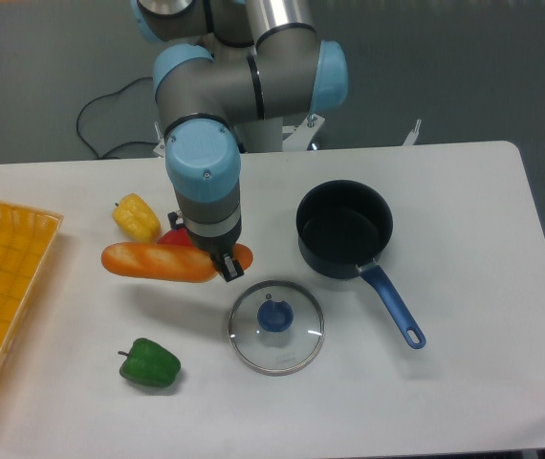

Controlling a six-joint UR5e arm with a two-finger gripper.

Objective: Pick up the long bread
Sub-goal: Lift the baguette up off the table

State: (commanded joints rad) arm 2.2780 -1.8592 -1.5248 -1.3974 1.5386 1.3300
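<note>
We see the orange wicker tray point(5, 287) cut off by the left edge. Behind the long glossy orange-brown bread point(163, 262), a red thing point(179, 237) is mostly hidden.

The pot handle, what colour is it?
The pot handle is blue, clearest in the fixed camera view, sticking out from the dark pot toward the table's front right.

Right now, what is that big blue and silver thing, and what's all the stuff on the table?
That is a robot arm. The picture comes from one camera fixed above the table, looking down at it. At the arm's end is a grabbing tool with two fingers, and it is closed on the long bread, a shiny orange toy loaf, holding it above the white table. Behind the loaf sit a yellow pepper and something red, mostly hidden. Nearer us lie a green pepper and a glass lid. A dark pot with a blue handle stands on the right, and a yellow tray on the left.
</note>
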